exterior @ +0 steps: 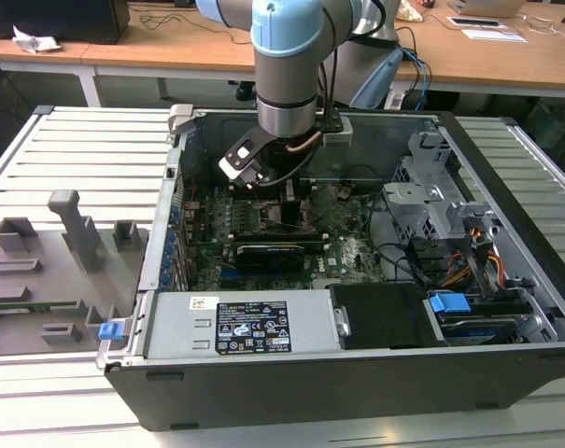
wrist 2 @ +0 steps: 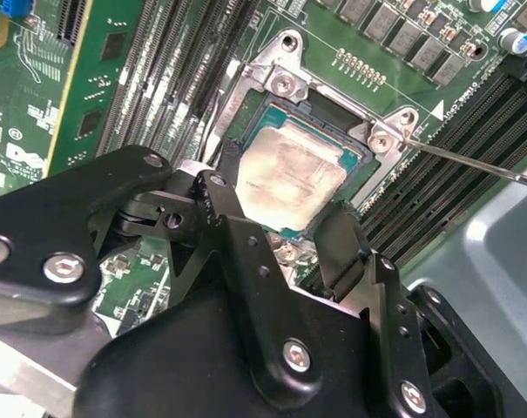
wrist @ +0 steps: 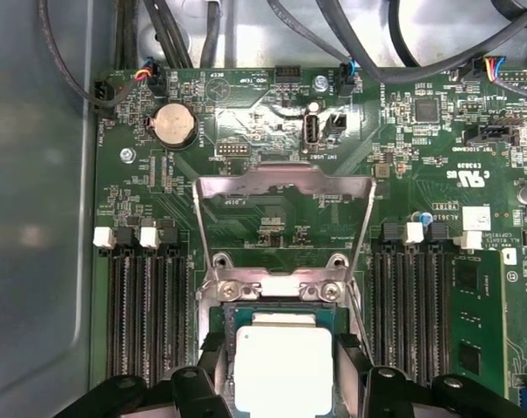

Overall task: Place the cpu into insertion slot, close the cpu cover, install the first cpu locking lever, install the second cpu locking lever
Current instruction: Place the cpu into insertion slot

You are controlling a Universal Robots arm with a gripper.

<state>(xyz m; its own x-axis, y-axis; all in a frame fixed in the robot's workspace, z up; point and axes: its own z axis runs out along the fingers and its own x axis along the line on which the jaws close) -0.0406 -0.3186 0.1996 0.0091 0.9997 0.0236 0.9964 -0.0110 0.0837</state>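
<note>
While cover (wrist: 285, 181) stands flipped back to free slot (wrist 2: 324, 111), open hand (wrist 2: 285, 198) straddles cpu (wrist 2: 293, 174), chip flat and square for seating.

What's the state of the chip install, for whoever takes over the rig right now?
Tool: down inside the case, straddling the chip; open, not gripping it.
Chip: at the socket, lined up square with it; full seating cannot be confirmed.
Cover: swung up, open.
Lever: a thin rod sticking out free beside the socket, not latched.
Done: chip is at the socket.
Left: confirming the seat, cover closing, both levers.
</note>
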